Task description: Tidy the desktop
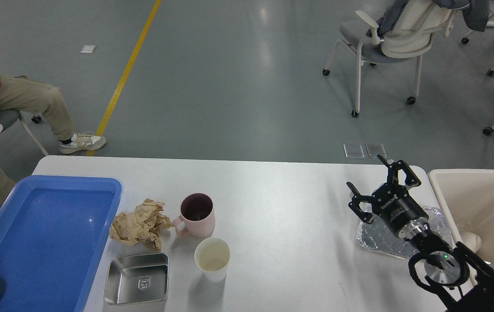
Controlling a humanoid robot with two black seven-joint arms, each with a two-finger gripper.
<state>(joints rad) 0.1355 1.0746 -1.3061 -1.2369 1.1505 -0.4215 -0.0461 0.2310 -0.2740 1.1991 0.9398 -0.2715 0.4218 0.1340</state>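
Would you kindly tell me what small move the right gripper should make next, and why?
Probably lower the right gripper onto the foil tray beneath it: its fingers are open and hold nothing, the tray lies loose on the desktop, and the bin stands alongside.

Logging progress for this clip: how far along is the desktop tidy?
Barely started. The right gripper hangs open and empty above the foil tray. Crumpled paper, pink mug, paper cup and steel dish remain on the desktop; blue tray holds a dark blue cup.

Grey glossy floor (229,78), yellow line (127,69), white wheeled chairs (396,39)
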